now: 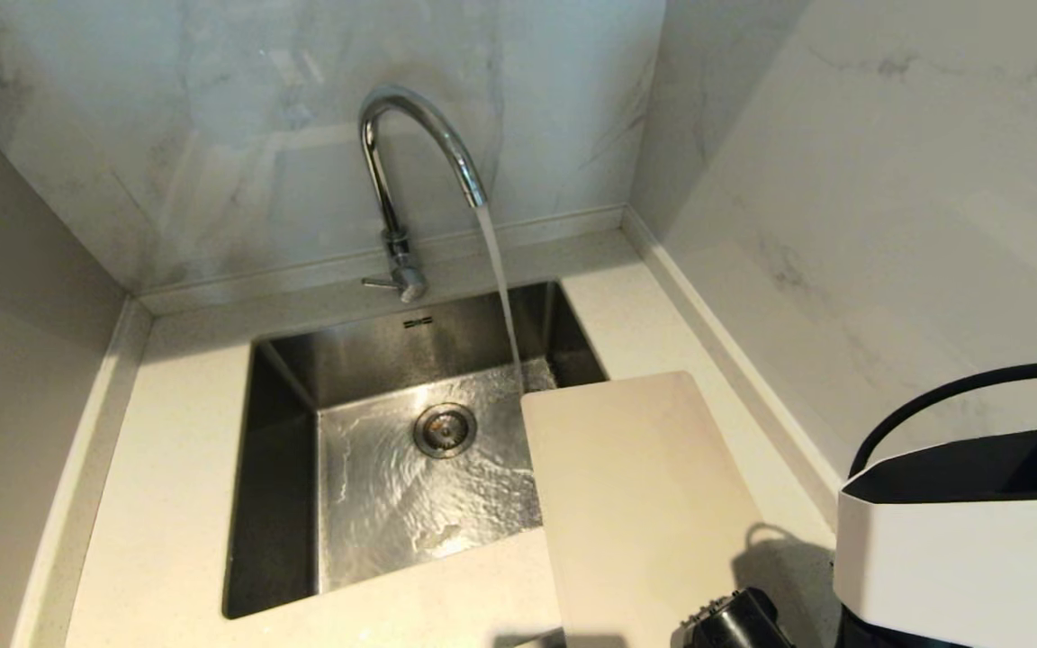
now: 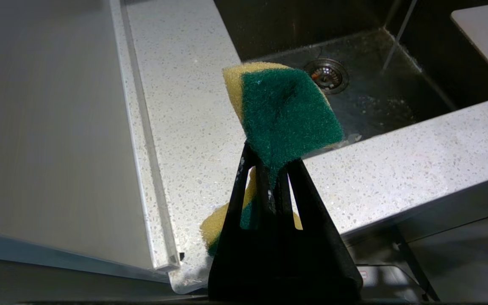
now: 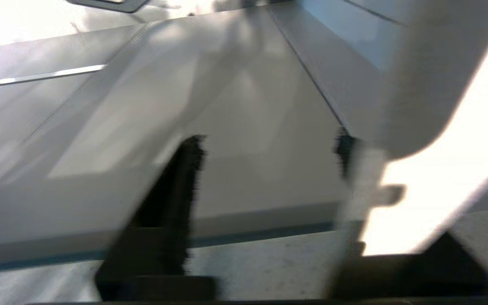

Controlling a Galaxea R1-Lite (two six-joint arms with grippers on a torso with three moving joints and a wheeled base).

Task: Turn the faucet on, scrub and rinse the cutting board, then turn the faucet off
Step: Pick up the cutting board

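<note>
The chrome faucet (image 1: 410,153) is running, and a stream of water (image 1: 500,288) falls into the sink (image 1: 374,351). Its thin lever (image 1: 381,283) sticks out to the left at the base. The cream-white cutting board (image 1: 635,504) lies flat on the counter to the right, with its far left corner over the sink. My right gripper (image 3: 268,146) is open, low over the near end of the board (image 3: 248,106), with the board's edge between its fingers. My left gripper (image 2: 269,169) is shut on a green and yellow sponge (image 2: 286,110), off the counter's front left.
The steel sink has a round drain (image 1: 444,429) and a wet floor. Marble walls close in behind and to the right, with a raised ledge (image 1: 734,360) along the right wall. My right arm's white housing (image 1: 960,540) fills the lower right. A speckled counter (image 2: 184,84) surrounds the sink.
</note>
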